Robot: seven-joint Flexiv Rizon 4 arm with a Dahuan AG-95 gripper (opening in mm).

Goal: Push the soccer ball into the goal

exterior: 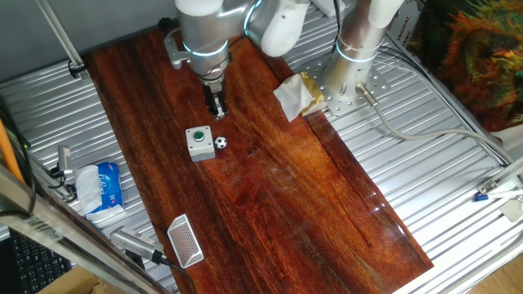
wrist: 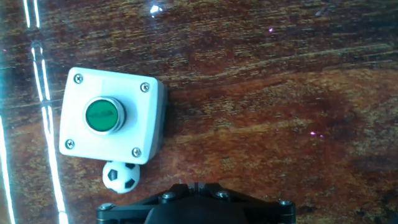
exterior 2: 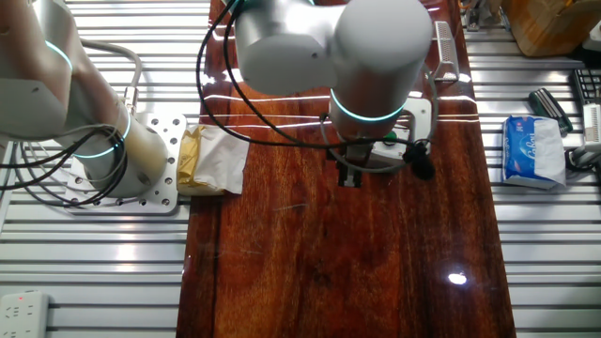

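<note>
Fingers together on gripper (exterior: 217, 113), at twelve o'clock of soccer ball (exterior: 221, 143) touching button box (exterior: 198, 142); risks jamming short of goal (exterior: 185, 241).

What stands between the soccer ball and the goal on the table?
The soccer ball lies right beside the grey button box, on its right in the one fixed view. The goal stands near the left edge of the wooden board. The wood between them looks bare, so nothing visible blocks the path; the box sits beside it.
</note>
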